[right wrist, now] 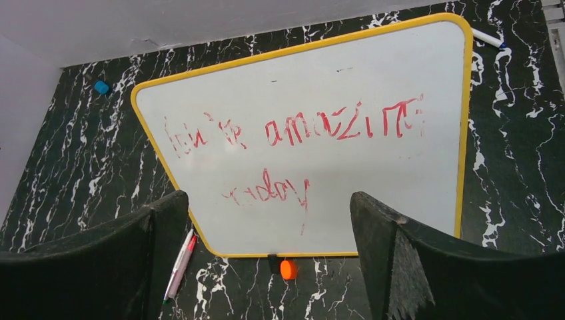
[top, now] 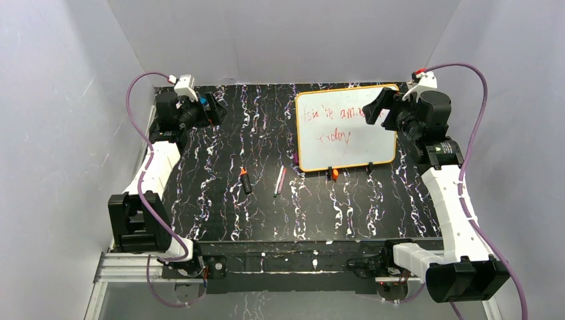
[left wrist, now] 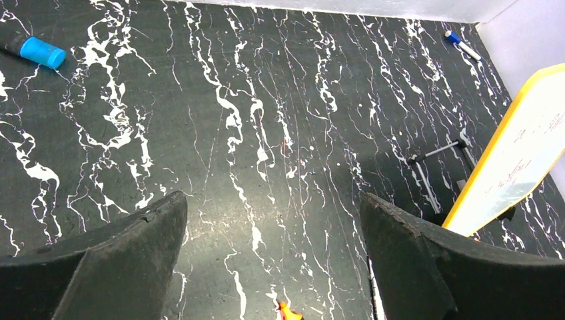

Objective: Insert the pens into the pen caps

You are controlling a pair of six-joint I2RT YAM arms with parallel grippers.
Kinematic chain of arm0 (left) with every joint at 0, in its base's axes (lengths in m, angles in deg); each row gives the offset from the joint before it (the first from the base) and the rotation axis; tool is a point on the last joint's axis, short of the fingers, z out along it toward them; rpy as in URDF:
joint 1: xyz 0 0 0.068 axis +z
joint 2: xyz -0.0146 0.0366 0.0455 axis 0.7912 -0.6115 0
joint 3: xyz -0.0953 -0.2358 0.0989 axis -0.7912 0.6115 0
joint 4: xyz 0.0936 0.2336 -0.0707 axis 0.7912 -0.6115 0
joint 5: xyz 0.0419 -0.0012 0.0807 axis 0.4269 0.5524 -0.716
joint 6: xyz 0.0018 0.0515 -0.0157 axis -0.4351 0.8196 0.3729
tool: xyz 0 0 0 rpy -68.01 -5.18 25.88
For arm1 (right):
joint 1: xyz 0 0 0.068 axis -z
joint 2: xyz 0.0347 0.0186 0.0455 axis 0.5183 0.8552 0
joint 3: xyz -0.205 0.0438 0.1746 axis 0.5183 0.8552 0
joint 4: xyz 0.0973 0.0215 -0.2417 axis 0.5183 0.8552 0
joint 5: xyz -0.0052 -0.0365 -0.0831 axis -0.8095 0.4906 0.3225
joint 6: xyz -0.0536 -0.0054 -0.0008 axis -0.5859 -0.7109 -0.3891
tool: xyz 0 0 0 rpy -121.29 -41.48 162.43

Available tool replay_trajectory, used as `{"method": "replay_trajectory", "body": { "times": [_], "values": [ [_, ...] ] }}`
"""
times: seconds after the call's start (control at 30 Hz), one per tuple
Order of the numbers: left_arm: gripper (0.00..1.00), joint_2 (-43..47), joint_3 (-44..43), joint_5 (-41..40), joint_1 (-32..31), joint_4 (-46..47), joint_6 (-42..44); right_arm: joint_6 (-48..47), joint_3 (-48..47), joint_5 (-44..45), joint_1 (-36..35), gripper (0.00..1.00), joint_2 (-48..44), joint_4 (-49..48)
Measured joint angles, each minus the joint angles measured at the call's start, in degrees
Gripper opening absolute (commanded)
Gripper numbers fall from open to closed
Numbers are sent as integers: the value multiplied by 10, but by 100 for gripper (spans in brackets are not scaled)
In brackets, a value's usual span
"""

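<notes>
Black-bodied pen with orange (top: 246, 182) lies flat on the table (top: 200, 200), mid-table and well apart from both sets of jaws. In the left wrist view only its orange end shows, at the bottom edge between the left jaws. Pale pink-grey pen (top: 280, 180) lies just beside it, on the side toward the right jaws. In the right wrist view it sits next to the tip of the jaw at frame left, off the whiteboard's lower corner. There it looks like two slim sticks side by side, one pale and one pinkish-red; cannot tell if the second is the magenta pen. Orange cap (right wrist: 288, 269) is on the table against the whiteboard's (right wrist: 320, 133) yellow lower edge, in the gap between the right jaws in that view and touched by neither. A small magenta bit (top: 295, 159) sits at the board's left edge, too small to call a cap for sure. Black cap not made out. Left jaws spread wide, holding nothing, above bare table at the far left. Right jaws spread wide, holding nothing, over the board's right end. The board carries red scrawl. A blue-capped item (left wrist: 40, 52) lies beyond the left jaws, off to frame left. A blue-tipped marker (left wrist: 462, 45) lies at the far wall.
</notes>
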Motion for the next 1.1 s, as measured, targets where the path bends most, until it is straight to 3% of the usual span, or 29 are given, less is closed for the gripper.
{"method": "replay_trajectory", "body": {
  "times": [0.4,0.57,0.77,1.1],
  "values": [
    [98,12,0,0,0,-10,-1,-6,0,25,0,99,-19,-1],
    [98,19,0,13,0,-2,-12,-9,-1,35,0,99,-10,47],
    [98,22,5,18,0,2,-19,-3,120,71,0,99,-21,82],
    [98,23,14,35,0,19,-42,9,157,64,-63,99,100,115]
  ]
}}
